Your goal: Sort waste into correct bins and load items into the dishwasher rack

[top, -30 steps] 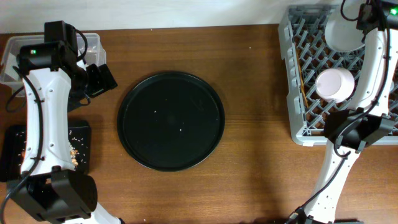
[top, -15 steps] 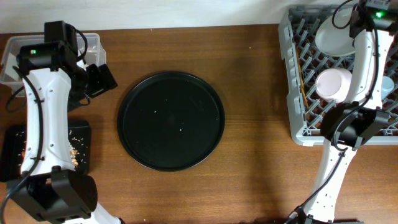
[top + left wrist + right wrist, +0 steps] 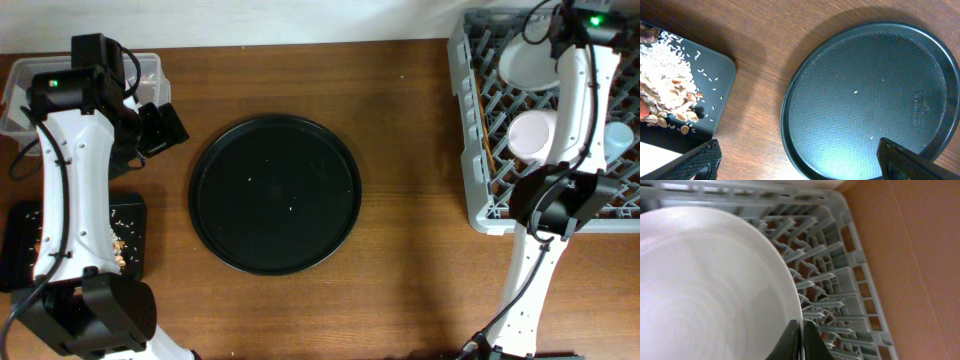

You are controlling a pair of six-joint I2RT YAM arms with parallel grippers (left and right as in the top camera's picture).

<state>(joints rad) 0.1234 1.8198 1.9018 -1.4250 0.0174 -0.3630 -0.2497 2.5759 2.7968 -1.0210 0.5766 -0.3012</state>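
My right gripper (image 3: 801, 341) is shut on the rim of the round white plate (image 3: 705, 280), which is tilted over the far corner of the grey dishwasher rack (image 3: 840, 275). From overhead, the plate (image 3: 525, 62) is at the rack's (image 3: 478, 200) back. The pinkish bowl (image 3: 530, 135), the light-blue cup (image 3: 620, 140) and the chopsticks (image 3: 487, 130) sit in the rack. My left gripper (image 3: 800, 170) is open and empty above the table, between the flat black tray (image 3: 720, 65) of rice scraps (image 3: 665, 90) and the round tray. The clear box (image 3: 150, 70) is at the back left.
The large round black tray (image 3: 275, 195) lies mid-table with a few crumbs on it. The flat black tray (image 3: 132, 215) is partly hidden under my left arm. The rack's upright pegs (image 3: 812, 277) stand close beside the plate's edge.
My right arm has carried the plate a little left and away from the rack's back edge. The left arm has not moved.
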